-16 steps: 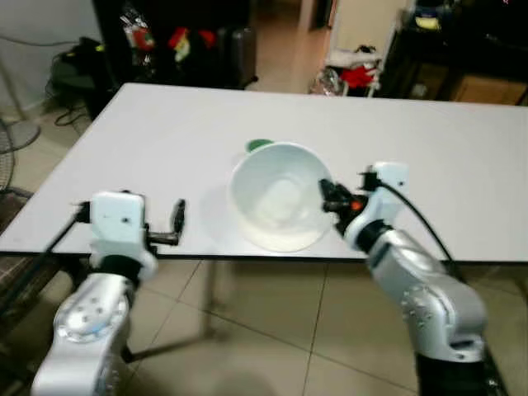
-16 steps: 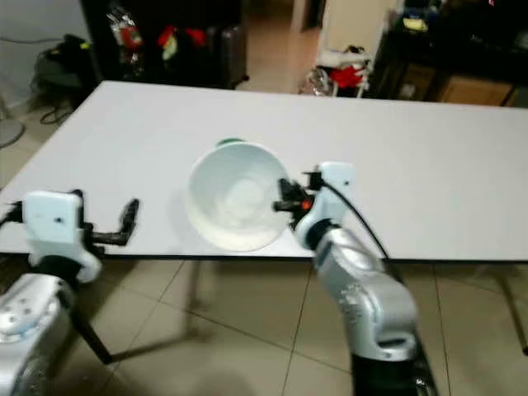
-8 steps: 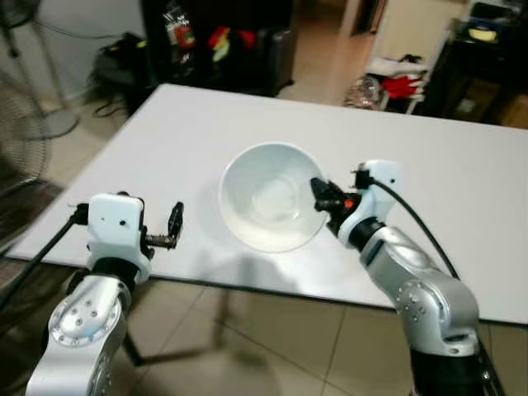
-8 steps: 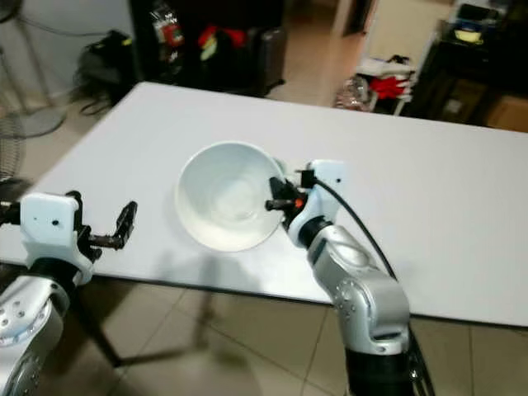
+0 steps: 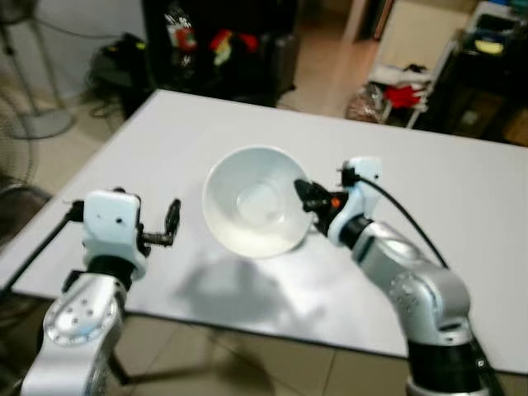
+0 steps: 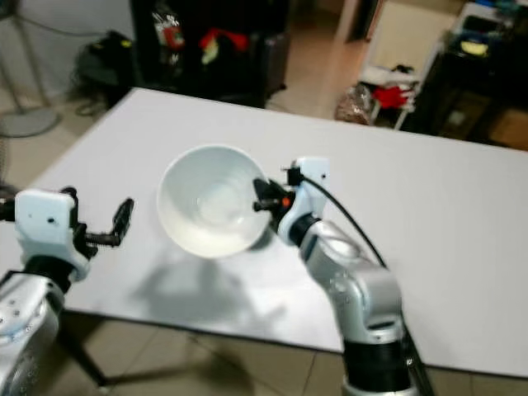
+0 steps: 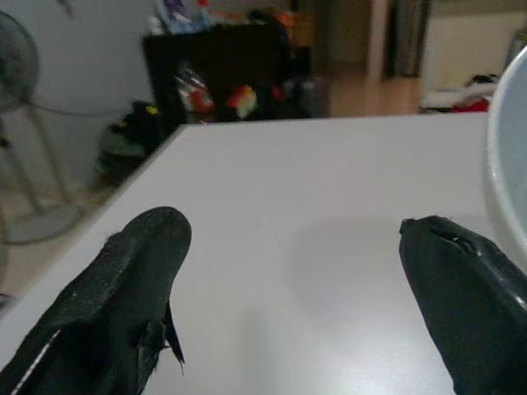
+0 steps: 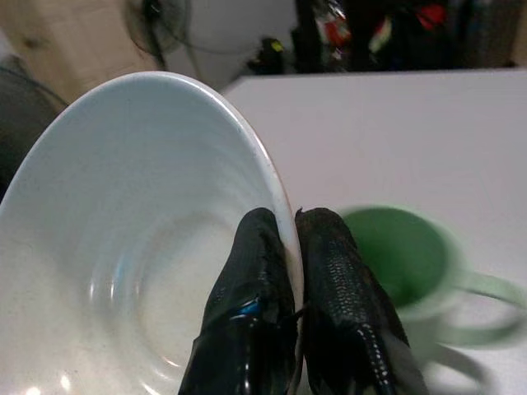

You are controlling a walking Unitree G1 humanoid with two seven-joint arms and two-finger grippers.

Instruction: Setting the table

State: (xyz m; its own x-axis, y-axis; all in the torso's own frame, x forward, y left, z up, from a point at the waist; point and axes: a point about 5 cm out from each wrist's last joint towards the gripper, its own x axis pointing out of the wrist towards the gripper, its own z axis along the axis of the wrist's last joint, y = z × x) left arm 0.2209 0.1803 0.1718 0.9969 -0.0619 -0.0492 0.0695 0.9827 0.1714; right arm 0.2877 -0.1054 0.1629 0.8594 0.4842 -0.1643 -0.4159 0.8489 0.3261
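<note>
A large white bowl (image 5: 252,202) hangs tilted a little above the white table (image 5: 462,206), throwing a shadow on the top toward the front edge. My right gripper (image 5: 304,194) is shut on the bowl's right rim, one finger (image 8: 255,271) inside the wall and one outside. Past the bowl (image 8: 140,247), the right wrist view has a green mug (image 8: 395,255) standing on the table. My left gripper (image 5: 172,223) is open and holds nothing, level with the bowl's left side over the table's front left part. The bowl's rim (image 7: 510,164) edges into the left wrist view beside the left gripper (image 7: 292,234).
The table's front edge runs just before my arms, with tiled floor (image 5: 247,363) below. A dark shelf with coloured items (image 5: 214,41) stands beyond the far edge. A fan (image 5: 25,82) is at the left. Bags and clothes (image 5: 396,91) lie on the floor at the back.
The whole view has shifted: I have come closer to the table. The bowl, still in my right gripper, now hangs farther in over the tabletop instead of at its front edge.
</note>
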